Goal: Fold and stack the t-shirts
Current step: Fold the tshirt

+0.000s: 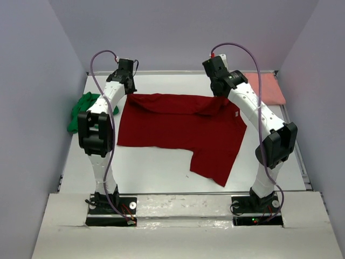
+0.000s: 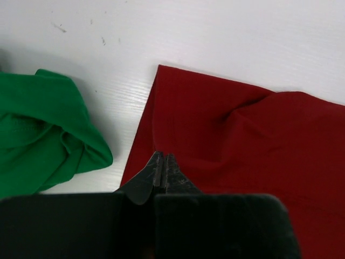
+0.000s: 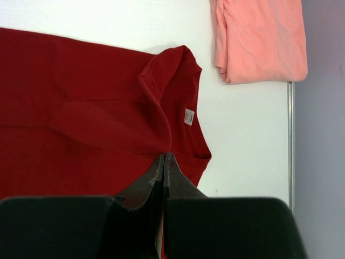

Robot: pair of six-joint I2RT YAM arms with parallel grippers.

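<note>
white table (image 1: 161, 162), pale lilac walls (image 1: 178, 32) on three sides

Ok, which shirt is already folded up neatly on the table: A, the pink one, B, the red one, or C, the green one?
A: the pink shirt lies as a tidy folded rectangle at the far right corner, while the red shirt is spread out and the green shirt is bunched up.

Centre shirt (image 1: 178, 127) lies between left shirt (image 1: 81, 113) and right shirt (image 1: 267, 86) (far corner).
</note>
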